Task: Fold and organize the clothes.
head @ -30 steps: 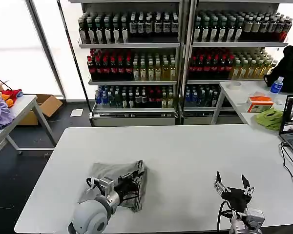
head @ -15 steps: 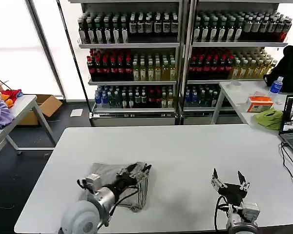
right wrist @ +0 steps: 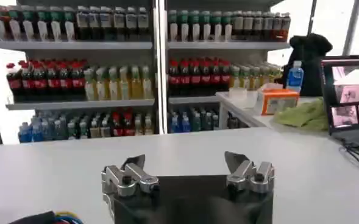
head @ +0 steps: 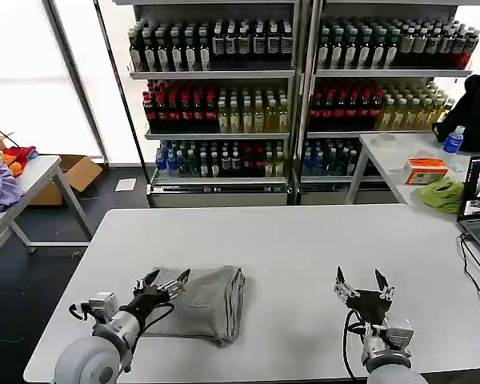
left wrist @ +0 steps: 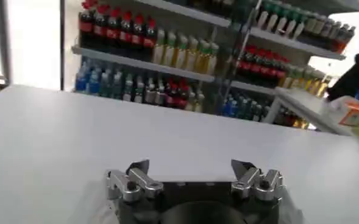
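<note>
I see folded shirt on table; left gripper spread at its edge. Right gripper spread, well apart.

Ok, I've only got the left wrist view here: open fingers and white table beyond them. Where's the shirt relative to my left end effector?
Observer: In the head view, the folded grey shirt lies on the white table near the front edge. The left end effector is at the shirt's left edge, open and gripping nothing.
Operator: Does the fold look tidy?
Observer: It is a compact, roughly rectangular bundle, with stacked layers showing along its right edge.
Operator: And the right arm?
Observer: The right end effector is open over bare table, off to the shirt's right and clear of it.
</note>
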